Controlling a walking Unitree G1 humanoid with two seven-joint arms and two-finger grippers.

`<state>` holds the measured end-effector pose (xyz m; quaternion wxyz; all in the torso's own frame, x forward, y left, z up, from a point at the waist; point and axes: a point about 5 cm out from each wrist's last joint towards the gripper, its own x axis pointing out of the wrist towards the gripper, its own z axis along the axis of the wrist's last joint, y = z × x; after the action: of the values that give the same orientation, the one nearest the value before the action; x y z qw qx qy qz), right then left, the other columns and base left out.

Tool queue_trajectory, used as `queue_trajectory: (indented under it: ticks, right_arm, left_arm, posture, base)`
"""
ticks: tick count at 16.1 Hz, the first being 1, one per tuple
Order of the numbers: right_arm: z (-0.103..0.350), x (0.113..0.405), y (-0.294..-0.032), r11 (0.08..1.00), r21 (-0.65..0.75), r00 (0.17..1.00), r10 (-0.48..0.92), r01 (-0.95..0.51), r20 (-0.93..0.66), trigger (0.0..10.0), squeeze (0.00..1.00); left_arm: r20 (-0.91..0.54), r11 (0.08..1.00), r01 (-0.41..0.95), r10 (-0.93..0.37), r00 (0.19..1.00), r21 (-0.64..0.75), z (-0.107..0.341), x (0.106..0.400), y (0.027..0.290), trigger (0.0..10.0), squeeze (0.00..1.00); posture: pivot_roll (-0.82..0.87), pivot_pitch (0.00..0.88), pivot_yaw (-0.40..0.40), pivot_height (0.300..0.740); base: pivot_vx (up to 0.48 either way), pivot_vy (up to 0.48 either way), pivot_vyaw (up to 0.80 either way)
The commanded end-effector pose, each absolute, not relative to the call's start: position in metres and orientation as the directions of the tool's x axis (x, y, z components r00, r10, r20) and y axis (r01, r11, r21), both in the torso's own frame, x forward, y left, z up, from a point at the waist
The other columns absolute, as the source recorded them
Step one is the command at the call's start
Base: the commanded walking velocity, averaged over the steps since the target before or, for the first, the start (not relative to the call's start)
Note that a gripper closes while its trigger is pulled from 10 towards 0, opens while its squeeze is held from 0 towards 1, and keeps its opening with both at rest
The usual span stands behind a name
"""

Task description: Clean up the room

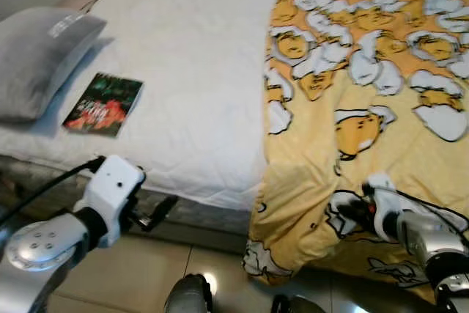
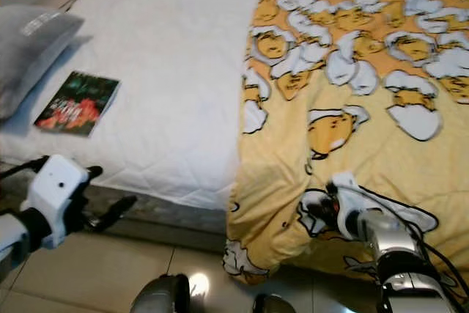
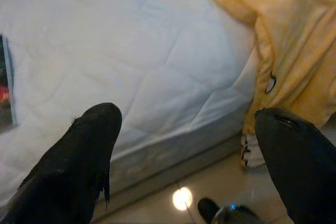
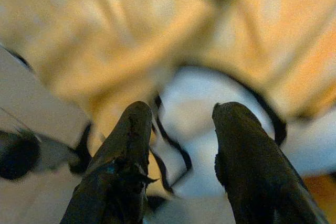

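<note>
A yellow blanket (image 1: 366,71) with a white cartoon print covers the right half of the bed and hangs over its front edge. My right gripper (image 1: 349,210) is at that hanging edge, open, with the fabric close between and ahead of its fingers (image 4: 131,129). A dark book (image 1: 102,104) with a red and green cover lies on the white mattress (image 1: 198,56) at the left, beside a grey pillow (image 1: 37,56). My left gripper (image 1: 157,214) is open and empty, low at the bed's front edge below the book.
The bed's front edge runs across just ahead of me. Beige floor tiles (image 1: 146,269) lie below it, with my own feet (image 1: 189,295) at the bottom. The blanket's hem (image 1: 264,265) reaches almost to the floor.
</note>
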<state>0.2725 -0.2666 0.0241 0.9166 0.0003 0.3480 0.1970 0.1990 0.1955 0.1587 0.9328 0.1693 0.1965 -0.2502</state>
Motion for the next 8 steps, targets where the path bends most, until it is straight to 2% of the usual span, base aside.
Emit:
queue_trajectory:
  ticks: [1,6,7,8]
  right_arm:
    - [0.038,0.274,-0.262,0.901,0.175,0.704,0.421,-0.397,-0.571,10.0,0.00]
    - [0.087,0.265,-0.232,0.907,0.184,0.839,0.420,-0.379,-0.346,10.0,0.00]
    - [0.098,0.257,-0.210,0.925,0.186,0.889,0.371,-0.330,-0.269,10.0,0.00]
    - [0.101,0.254,-0.201,0.933,0.179,0.902,0.350,-0.312,-0.252,10.0,0.00]
  left_arm:
    - [-0.433,0.832,0.514,-0.392,0.812,0.211,0.155,0.202,0.194,10.0,0.00]
    - [-0.320,0.918,0.369,-0.309,0.895,0.145,0.147,0.226,0.181,10.0,0.00]
    - [-0.271,0.943,0.303,-0.258,0.927,0.136,0.144,0.236,0.174,10.0,0.00]
    - [-0.257,0.956,0.272,-0.236,0.937,0.113,0.144,0.239,0.171,10.0,0.00]
  posture:
    - [0.17,0.000,0.003,0.740]
    - [0.08,0.000,0.001,0.740]
    - [0.05,0.000,0.004,0.740]
    - [0.04,0.000,0.011,0.740]
  base:
    - [0.000,0.000,0.00]
    - [0.000,0.000,0.00]
    - [0.000,0.000,0.00]
    - [0.000,-0.322,0.00]
